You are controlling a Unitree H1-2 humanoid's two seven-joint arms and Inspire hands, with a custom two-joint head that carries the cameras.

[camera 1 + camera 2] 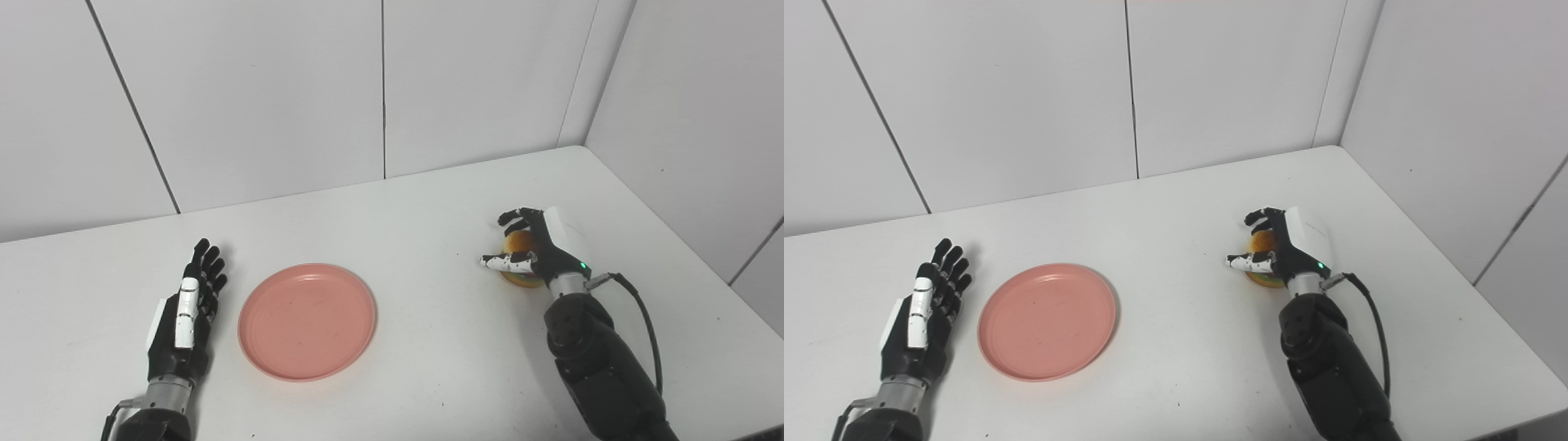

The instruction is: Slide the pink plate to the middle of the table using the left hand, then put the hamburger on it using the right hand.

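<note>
White table set into a corner of white wall panels. Pink plate lies flat on the table, left of centre, nothing on it. Right arm comes in from the bottom right, black cable looping off the wrist. Left hand lies on the table just left of the plate, not touching the rim, fingers straight and close together, holding nothing. Right hand sits over the hamburger on the right side of the table, well apart from the plate; fingers curled over the bun top, thumb stretched out along its near side. Burger bottom looks to be on the table. Firm grip or loose wrap: cannot tell.
</note>
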